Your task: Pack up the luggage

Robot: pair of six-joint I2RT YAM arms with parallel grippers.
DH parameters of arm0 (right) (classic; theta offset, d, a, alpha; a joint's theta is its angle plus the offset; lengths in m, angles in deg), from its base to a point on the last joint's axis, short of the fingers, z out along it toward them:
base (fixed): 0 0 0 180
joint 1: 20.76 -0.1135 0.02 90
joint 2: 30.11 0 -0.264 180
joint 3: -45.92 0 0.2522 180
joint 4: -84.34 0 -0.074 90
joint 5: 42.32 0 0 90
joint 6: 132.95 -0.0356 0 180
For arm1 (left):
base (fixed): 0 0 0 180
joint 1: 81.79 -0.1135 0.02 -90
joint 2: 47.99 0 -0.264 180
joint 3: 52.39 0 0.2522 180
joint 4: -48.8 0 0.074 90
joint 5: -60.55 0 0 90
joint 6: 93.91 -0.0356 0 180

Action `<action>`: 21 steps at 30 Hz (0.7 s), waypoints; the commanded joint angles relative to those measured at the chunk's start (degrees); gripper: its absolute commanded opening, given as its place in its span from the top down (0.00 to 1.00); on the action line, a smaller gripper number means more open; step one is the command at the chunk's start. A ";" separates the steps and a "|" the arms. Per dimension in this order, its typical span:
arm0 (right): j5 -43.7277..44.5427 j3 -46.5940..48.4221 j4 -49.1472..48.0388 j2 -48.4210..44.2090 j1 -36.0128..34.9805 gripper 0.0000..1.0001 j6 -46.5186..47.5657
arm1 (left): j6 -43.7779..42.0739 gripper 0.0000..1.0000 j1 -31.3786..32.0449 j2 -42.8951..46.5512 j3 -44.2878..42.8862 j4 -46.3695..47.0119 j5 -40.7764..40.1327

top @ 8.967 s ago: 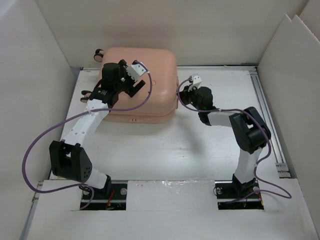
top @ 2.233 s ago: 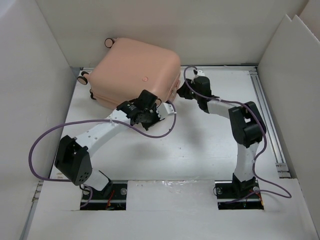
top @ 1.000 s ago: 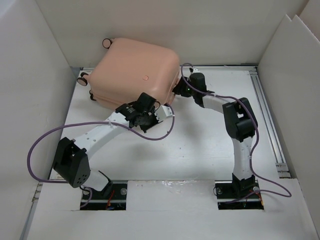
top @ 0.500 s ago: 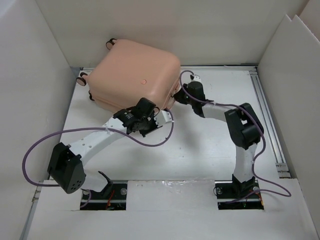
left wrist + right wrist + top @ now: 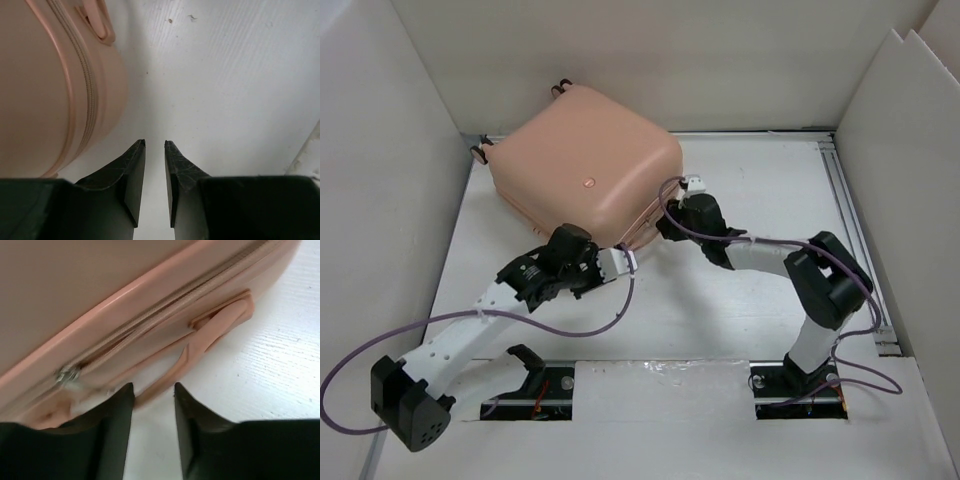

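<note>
Resting shut at far left of white table, salmon-pink hard-shell luggage, zip seam facing near, likely for opening; right gripper parted, empty, facing pink side handle; left gripper slightly parted, empty, alongside.

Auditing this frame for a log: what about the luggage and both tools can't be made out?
Luggage contents: every view, closed shell hides them.
Zipper pull: right wrist view, motion-blurred.
Right tool touching the handle: unclear, same blur.
Left tool tips: top external, too small and dark.
</note>
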 commanded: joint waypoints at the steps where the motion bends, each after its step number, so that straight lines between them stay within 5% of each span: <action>1: -11.74 -7.51 1.64 -8.60 -4.82 0.54 12.58 | -0.45 0.81 0.06 5.21 2.28 0.04 4.93; 8: -3.12 -17.65 -3.01 -24.45 -7.63 0.42 24.45 | 2.90 0.81 0.06 6.55 4.22 3.30 6.00; 21: -7.87 -6.85 -9.17 -11.98 -5.87 0.43 29.48 | 4.57 0.79 0.06 3.91 3.08 5.59 3.98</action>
